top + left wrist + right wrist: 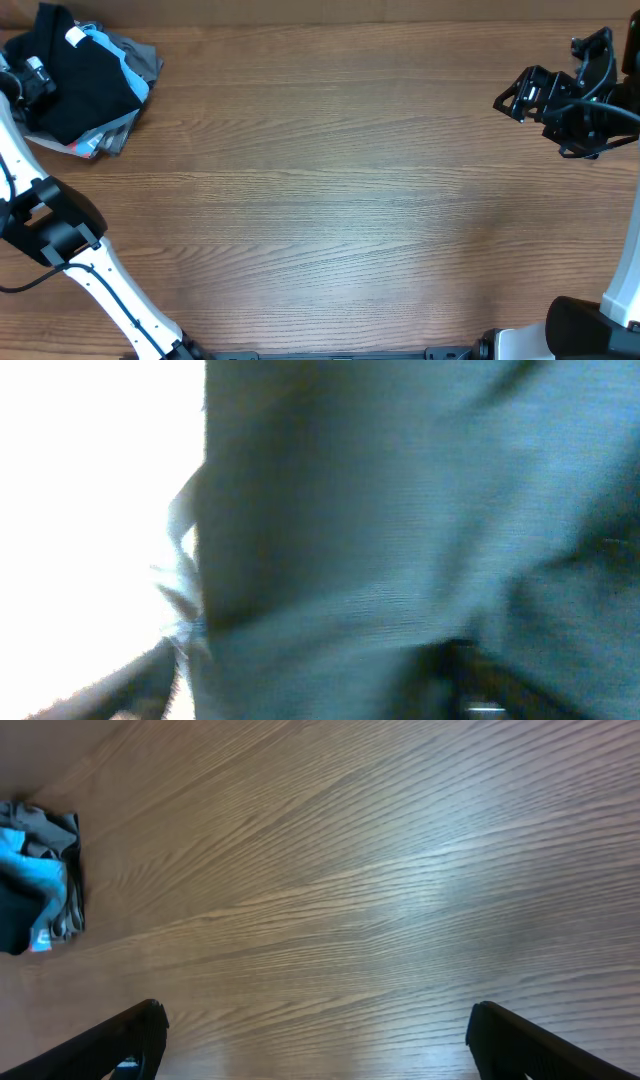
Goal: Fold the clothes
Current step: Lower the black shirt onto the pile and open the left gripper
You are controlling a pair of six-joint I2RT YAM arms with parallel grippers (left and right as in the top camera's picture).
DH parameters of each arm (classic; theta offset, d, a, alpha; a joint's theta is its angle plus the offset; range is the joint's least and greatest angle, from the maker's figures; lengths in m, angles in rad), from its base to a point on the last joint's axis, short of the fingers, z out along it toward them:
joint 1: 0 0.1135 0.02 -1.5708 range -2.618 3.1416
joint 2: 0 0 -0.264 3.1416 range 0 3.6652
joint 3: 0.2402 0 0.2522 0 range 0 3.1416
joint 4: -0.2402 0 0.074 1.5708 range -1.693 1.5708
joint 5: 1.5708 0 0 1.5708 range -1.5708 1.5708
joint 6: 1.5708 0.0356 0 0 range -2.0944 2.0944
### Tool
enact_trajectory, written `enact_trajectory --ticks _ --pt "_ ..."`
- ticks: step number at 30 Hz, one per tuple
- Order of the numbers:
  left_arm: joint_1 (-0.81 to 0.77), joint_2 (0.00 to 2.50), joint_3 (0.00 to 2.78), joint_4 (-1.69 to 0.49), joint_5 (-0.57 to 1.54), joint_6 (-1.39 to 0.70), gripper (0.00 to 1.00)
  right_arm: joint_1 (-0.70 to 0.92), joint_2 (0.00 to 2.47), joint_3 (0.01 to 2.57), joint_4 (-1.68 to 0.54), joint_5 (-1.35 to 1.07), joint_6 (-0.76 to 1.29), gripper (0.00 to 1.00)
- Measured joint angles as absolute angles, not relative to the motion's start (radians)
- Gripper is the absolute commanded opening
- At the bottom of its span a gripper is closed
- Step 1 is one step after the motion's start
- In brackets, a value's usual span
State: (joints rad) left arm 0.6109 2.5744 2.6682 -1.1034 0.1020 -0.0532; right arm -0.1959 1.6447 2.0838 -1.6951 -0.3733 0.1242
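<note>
A wooden table (330, 200) fills the view. In its far left corner the black T-shirt (85, 85) lies folded on a light blue T-shirt (137, 78) and grey garments (148, 55). Its long axis runs roughly far to near, with the white neck label (75, 37) at the far end. The left gripper (35, 72) is at the shirt's left edge, but its wrist view shows only blurred dark fabric, and the gripper is open. The right gripper (315, 1020) hovers far right, fingers wide apart.

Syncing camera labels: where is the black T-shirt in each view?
Overhead: black T-shirt in the top-left corner, atop the pile.
Left wrist: blurred dark fabric fills the frame, likely the black T-shirt.
Right wrist: dark sliver at the left edge.
Shared landmark: light blue T-shirt beside it, in the overhead and right wrist views.
</note>
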Motion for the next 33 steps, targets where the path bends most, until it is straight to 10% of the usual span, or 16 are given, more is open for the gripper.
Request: enact_trajectory --ticks 13,15,17,33 --pt "0.624 2.503 2.661 -1.117 0.132 -0.171 0.96 -0.155 1.645 2.084 -1.695 -0.355 0.127 1.0" --pt "0.622 2.468 2.66 -1.092 0.181 -0.192 0.67 -0.147 1.645 2.084 -1.695 -0.35 0.127 1.0" --pt "0.618 2.431 2.66 -1.061 0.228 -0.205 0.04 -0.141 1.645 2.084 -1.695 -0.347 0.128 1.0" --pt "0.46 2.476 2.661 -0.983 0.151 -0.167 0.04 -0.116 1.645 2.084 -1.695 -0.336 0.13 1.0"
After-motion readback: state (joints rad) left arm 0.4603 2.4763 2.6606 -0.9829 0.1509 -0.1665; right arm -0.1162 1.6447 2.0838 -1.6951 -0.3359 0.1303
